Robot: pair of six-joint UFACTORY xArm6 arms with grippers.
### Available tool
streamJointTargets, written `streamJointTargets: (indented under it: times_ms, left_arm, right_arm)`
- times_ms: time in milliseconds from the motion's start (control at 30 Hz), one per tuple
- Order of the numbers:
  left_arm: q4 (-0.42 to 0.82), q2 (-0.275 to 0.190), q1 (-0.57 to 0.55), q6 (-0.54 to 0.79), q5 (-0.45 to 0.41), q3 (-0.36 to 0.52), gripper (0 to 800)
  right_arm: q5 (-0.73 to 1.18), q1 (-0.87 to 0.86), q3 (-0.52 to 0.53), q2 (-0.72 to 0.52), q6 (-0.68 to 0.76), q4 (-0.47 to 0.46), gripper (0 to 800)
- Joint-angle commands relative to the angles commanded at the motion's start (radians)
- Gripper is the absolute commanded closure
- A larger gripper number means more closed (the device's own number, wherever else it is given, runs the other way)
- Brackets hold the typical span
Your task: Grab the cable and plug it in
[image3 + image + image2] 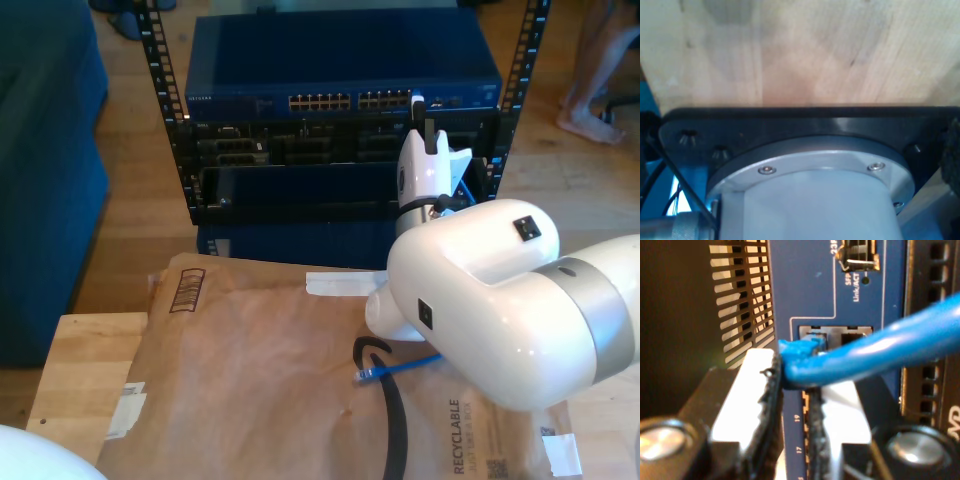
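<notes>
Second claw (792, 405) pinching thin bright-blue cable (880, 347); plug at port

White arm (500, 300) reaches w/ its gripper (425, 125) up at blue switch (340, 65) in rack (165, 110), near port row's right end in exterior view. Cable (395, 370) end lies on brown paper (260, 380) over tabletop (75, 370), beside thick black printed line.

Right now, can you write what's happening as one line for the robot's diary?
stage: plugging in | my second gripper: shut on cable | plug: at switch port, seating unclear | other end: loose on cardboard
</notes>
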Motion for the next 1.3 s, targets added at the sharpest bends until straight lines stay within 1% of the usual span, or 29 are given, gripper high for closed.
streamJointTargets:
  times_ms: [100, 133, 267, 400, 467, 600, 733, 833, 967, 1033, 1133, 1167, 1233, 1300]
  left_arm:
    - [0.0, 0.0, 0.0, 0.0, 0.0, 0.0, 0]
    - [0.0, 0.0, 0.0, 0.0, 0.0, 0.0, 0]
    - [0.0, 0.0, 0.0, 0.0, 0.0, 0.0, 0]
    - [0.0, 0.002, 0.0, 0.0, 0.0, 0.0, 0]
    - [0.0, 0.0, 0.0, 0.0, 0.0, 0.0, 0]
    - [0.0, 0.002, 0.0, 0.0, 0.0, 0.0, 0]
    - [0.0, 0.0, 0.0, 0.0, 0.0, 0.0, 0]
    - [0.0, 0.0, 0.0, 0.0, 0.0, 0.0, 0]
    - [0.0, 0.0, 0.0, 0.0, 0.0, 0.0, 0]
    - [0.0, 0.002, 0.0, 0.0, 0.0, 0.0, 0]
    - [0.0, 0.0, -0.002, 0.0, 0.0, 0.0, 0]
    - [0.0, 0.0, 0.0, 0.0, 0.0, 0.0, 0]
    - [0.0, 0.0, 0.0, 0.0, 0.0, 0.002, 0]
    - [0.0, 0.0, 0.0, 0.0, 0.0, 0.0, 0]
  right_arm:
    - [0.0, 0.0, 0.008, -0.002, 0.0, 0.0, 779]
    - [-0.002, 0.0, 0.012, -0.003, 0.0, 0.0, 757]
    - [-0.002, 0.0, 0.026, -0.012, -0.011, -0.002, 627]
    - [-0.003, 0.008, 0.077, -0.044, -0.015, 0.0, 588]
    - [-0.003, 0.015, 0.115, -0.064, -0.015, 0.002, 581]
    - [-0.003, 0.034, 0.209, -0.127, -0.017, 0.003, 566]
    - [0.006, 0.044, 0.265, -0.193, -0.023, 0.003, 549]
    - [0.021, 0.046, 0.316, -0.242, -0.061, 0.003, 521]
    - [0.127, 0.029, 0.4, -0.311, -0.061, 0.002, 425]
    - [0.172, 0.006, 0.419, -0.341, -0.061, 0.0, 405]
    - [0.226, -0.02, 0.446, -0.388, -0.061, -0.002, 402]
    - [0.25, -0.031, 0.465, -0.411, -0.064, -0.006, 377]
    - [0.315, -0.052, 0.511, -0.463, -0.075, -0.048, 366]
    - [0.387, -0.074, 0.554, -0.517, -0.077, -0.103, 260]
